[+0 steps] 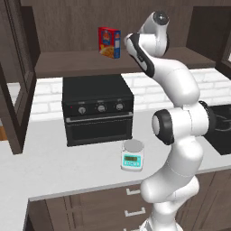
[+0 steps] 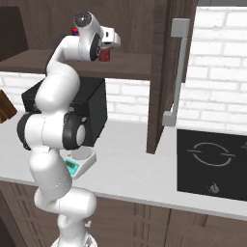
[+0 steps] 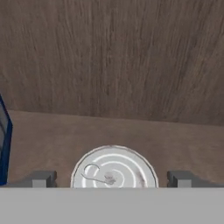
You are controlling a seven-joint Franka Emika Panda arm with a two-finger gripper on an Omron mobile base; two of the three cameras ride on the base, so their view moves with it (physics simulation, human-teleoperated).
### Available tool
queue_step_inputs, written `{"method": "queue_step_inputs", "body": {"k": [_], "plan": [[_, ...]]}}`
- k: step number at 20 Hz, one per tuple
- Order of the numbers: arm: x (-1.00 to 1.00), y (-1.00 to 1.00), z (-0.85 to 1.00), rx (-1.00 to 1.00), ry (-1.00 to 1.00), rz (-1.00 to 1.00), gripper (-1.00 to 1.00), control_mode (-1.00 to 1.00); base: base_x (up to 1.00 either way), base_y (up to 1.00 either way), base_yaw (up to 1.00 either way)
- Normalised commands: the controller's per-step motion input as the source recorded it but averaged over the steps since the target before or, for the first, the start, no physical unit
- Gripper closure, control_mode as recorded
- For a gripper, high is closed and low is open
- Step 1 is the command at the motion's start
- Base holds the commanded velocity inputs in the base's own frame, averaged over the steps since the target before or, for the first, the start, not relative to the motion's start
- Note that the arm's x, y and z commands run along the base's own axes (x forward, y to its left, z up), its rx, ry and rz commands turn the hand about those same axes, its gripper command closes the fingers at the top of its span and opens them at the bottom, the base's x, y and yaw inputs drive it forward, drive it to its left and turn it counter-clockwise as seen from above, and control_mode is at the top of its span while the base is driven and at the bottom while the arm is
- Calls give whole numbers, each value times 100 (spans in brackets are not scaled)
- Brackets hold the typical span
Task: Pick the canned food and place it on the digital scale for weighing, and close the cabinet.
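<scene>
A simulated kitchen with a white brick backsplash and a pale grey counter [image 1: 54,173] is lying in front of the robot, and above the counter the dark brown wall cabinet [image 2: 159,72] is standing open. One glass-panelled door is swinging out at the left edge of the left base view, and the other, with its long silver handle [image 2: 176,72], is jutting toward the camera in the right base view.

A black toaster oven [image 1: 97,108] is sitting on the counter under the cabinet shelf [image 1: 72,61]. Just in front of its right corner the digital scale [image 1: 132,155] is resting, white and teal, its round grey plate bare. A black cooktop [image 2: 212,164] is lying flush in the counter further right.

On the shelf a red-and-blue food box [image 1: 109,42] is standing upright. To its right the arm is reaching up and into the cabinet. The canned food [image 2: 104,54] is standing on the same shelf, showing dark red just beyond the hand in the right base view. In the hand view its pale ring-pull top [image 3: 113,168] is lying directly between the two fingertips of the gripper [image 3: 114,178]. The fingers are spread wide, one on each side of the can, each with a gap to its rim, so nothing is being gripped.
</scene>
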Motion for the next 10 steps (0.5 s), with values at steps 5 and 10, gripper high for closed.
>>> {"method": "queue_step_inputs", "body": {"k": [5,10], "plan": [[0,0,-26,0,1,0,-100,-100,0,0,0],[2,0,-18,0,0,0,-100,-100,0,0,0]]}}
